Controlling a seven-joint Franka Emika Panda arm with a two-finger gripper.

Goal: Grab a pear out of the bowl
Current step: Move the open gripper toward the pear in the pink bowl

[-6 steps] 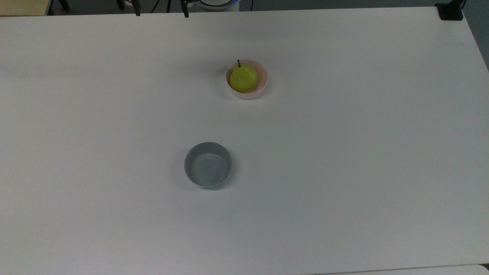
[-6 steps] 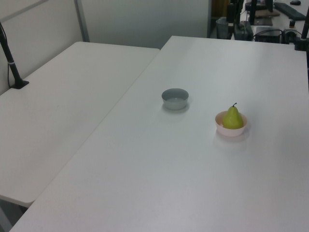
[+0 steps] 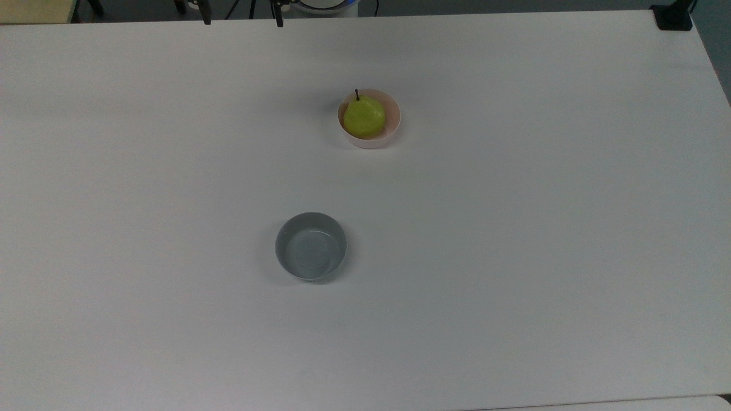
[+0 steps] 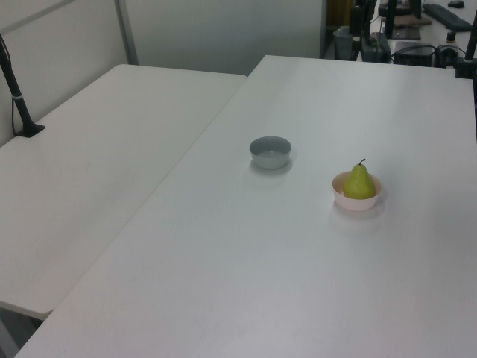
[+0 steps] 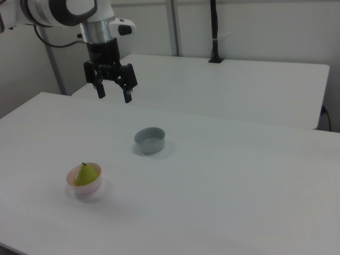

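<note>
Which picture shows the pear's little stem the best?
The left view: the pear stands side-on in the pink bowl, stem up against the white table. The top view looks down on the pear; in the right view it looks smaller.

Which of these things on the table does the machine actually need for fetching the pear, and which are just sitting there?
Needed:
pear
pink bowl holding it
claw, open, raised above the table

Just sitting there:
grey-blue bowl, nothing in it
white table
</note>
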